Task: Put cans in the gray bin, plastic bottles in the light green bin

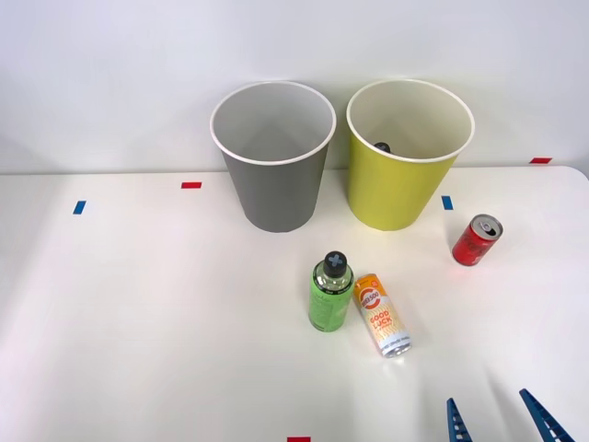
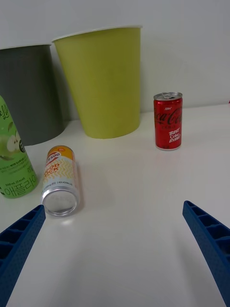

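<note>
While two metal cans (stubby red [image 1: 477, 240], slim orange-white [image 1: 382, 316]) remain on the white desk [image 1: 138, 322], the blue ribbed gripper [image 1: 499, 421] hangs spread wide, empty.

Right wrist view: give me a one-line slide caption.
Open right gripper faces a lying orange-white can, upright red can, green bottle, with light green bin and gray bin behind.

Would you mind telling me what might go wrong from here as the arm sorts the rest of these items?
1. The orange can lies on its side, so it may roll when the open claw closes on it.
2. The green bottle stands right beside that can and could be knocked over.
3. The gray bin and the yellow-green bin stand close together, so a can might land in the wrong one.
</note>
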